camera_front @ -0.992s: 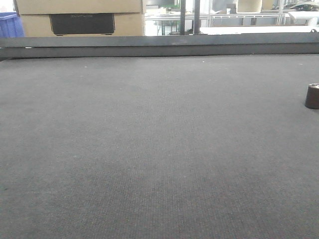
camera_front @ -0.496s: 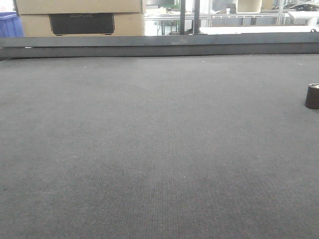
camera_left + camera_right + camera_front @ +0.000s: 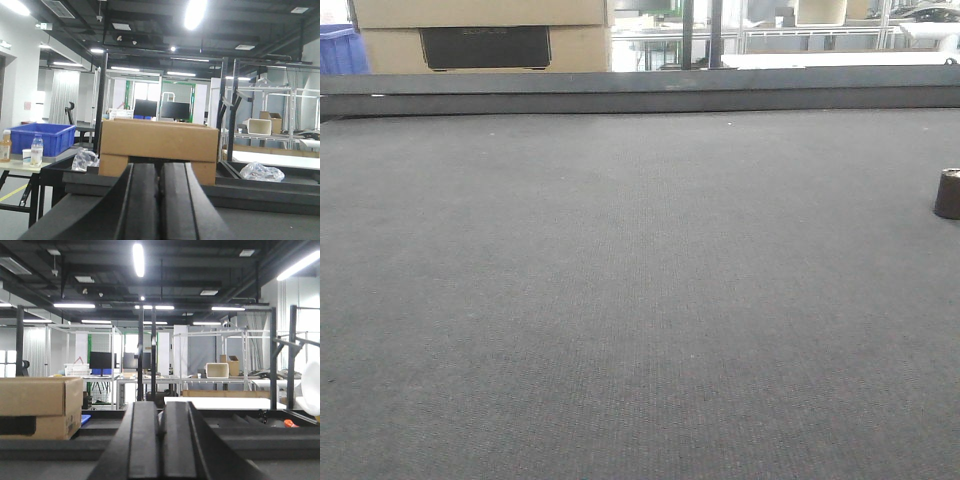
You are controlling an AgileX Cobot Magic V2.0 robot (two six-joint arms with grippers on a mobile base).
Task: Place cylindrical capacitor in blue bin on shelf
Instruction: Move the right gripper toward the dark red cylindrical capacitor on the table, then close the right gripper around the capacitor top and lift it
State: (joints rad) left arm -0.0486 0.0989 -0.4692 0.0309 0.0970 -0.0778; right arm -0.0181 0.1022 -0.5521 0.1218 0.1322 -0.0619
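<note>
Cylindrical capacitor (image 3: 948, 194), a stubby dark brown-maroon part with a lighter flat top, stands upright on the dark grey woven tabletop (image 3: 620, 300). It sits at the 3 o'clock edge of the front view, partly cut by the frame, and nothing touches it.

Nearest the wrist cameras, we find the left gripper (image 3: 160, 172) with its two black fingers pressed together, clenched on nothing. The right gripper (image 3: 160, 412) is the same, with only a thin seam between its fingers and no part held. Both point level across the table and neither appears in the front view, so we judge them well apart from the capacitor.

Farther out, the table's dark far rail (image 3: 640, 92) runs across at 12 o'clock. Beyond it are a brown cardboard box (image 3: 480, 30) at 11 o'clock and a blue plastic bin (image 3: 338, 50) at 10 o'clock. We cannot tell whether that is the target bin, but metal shelving is visible in the background.

In our assessment the pickup has not begun and the step in hand is the approach. The next move calls for one arm, probably the right, to release its fingers, descend over the capacitor and close across its round side. It must not tip the capacitor, or it may roll.
</note>
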